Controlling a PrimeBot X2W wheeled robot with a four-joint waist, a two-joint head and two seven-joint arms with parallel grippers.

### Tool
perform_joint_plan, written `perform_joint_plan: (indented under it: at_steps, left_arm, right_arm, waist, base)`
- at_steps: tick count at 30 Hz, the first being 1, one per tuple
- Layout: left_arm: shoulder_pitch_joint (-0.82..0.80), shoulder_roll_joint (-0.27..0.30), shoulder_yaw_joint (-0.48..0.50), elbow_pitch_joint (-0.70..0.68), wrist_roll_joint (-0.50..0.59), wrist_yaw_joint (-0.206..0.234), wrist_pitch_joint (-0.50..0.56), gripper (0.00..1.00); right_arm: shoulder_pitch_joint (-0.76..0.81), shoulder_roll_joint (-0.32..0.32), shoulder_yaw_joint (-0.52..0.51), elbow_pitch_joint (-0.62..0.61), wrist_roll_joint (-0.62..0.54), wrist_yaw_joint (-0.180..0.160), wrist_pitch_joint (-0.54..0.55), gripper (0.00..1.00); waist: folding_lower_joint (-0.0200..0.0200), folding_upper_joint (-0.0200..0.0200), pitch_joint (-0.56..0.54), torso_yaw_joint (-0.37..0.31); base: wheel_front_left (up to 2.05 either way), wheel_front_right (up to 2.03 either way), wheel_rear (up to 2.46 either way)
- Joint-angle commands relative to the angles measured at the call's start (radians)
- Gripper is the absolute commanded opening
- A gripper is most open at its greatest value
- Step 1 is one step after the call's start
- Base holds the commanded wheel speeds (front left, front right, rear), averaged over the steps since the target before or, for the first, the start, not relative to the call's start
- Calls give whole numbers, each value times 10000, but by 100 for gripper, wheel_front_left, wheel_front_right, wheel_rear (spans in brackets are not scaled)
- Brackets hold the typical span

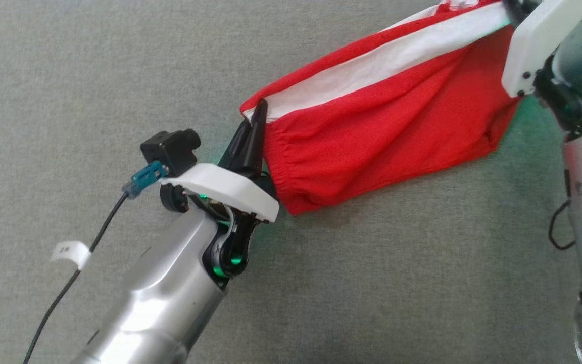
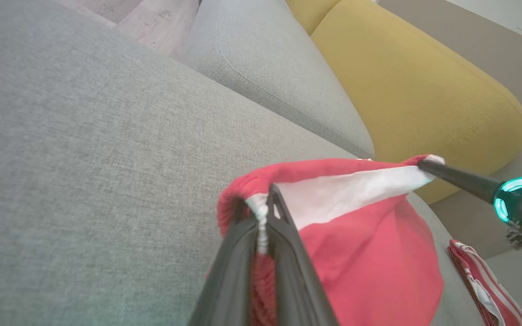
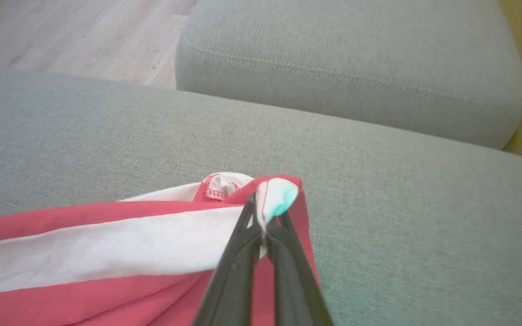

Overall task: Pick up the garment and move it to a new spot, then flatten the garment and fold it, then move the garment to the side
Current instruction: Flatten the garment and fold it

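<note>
A broad grey sofa seat (image 1: 119, 76) carries the scene, with a second grey cushion (image 2: 279, 77) and a rounded yellow cushion (image 2: 415, 90) beyond its far edge and wooden floor (image 3: 75, 40) past them. A red garment (image 1: 382, 131) with a wide white band hangs stretched in a taut line between the robot's two arms, over the seat's right part. Its white band runs along the top and its gathered red cloth sags below toward the grey fabric; whether the lowest fold touches the seat cannot be told.

The left hand (image 1: 259, 114) is clenched on the garment's near end, its two dark fingers (image 2: 283, 235) pressed together on the white hem at the elastic waist. The right hand (image 3: 261, 213) is clamped just as tightly on the opposite end, pinching a small bunch of white cloth at the corner. In the left wrist view its slim dark finger (image 2: 451, 177) meets that corner. A small red-and-white striped cloth (image 2: 483, 280) shows just beyond the seat's edge near the garment's far end
</note>
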Motion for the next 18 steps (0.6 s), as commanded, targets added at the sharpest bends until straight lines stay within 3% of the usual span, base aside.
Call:
perform_joint_plan:
  at_steps: [1, 2, 3, 4, 5, 12, 18]
  left_arm:
    - [-330, 8, 272, -25, -8, -152, -87, 14]
    - [-375, -34, 258, 84, -23, -210, -124, 41]
    - [-401, -65, 247, 182, -32, -261, -168, 54]
    - [-401, -65, 247, 182, -32, -261, -168, 54]
    - [-405, -83, 242, 273, -31, -305, -229, 100]
    - [228, 106, 160, 483, -108, -611, -464, 100]
    - [1094, 822, 294, 1, 395, -545, -967, 100]
  right_arm:
    - [-375, 170, 209, 10, 151, 65, -336, 100]
    - [-453, 200, 266, 183, 227, 65, -576, 100]
    - [-506, 218, 327, 364, 301, 65, -770, 100]
    - [-506, 218, 327, 364, 301, 65, -770, 100]
    - [-545, 209, 442, 515, 373, 65, -966, 100]
    - [-333, -58, 976, 1046, 1342, 65, -1659, 100]
    - [395, -694, 1215, 846, 2113, 65, -1913, 100]
  waist:
    - [-3, 0, 106, 103]
    - [-3, 0, 111, 115]
    - [-3, 0, 99, 122]
    - [-3, 0, 99, 122]
    - [-3, 0, 61, 126]
    - [-3, 0, -624, 37]
    - [-3, 0, -1329, -44]
  base:
    - [0, 0, 0]
    - [0, 0, 0]
    - [0, 0, 0]
    - [0, 0, 0]
    - [0, 0, 0]
    - [0, 0, 0]
    - [0, 0, 0]
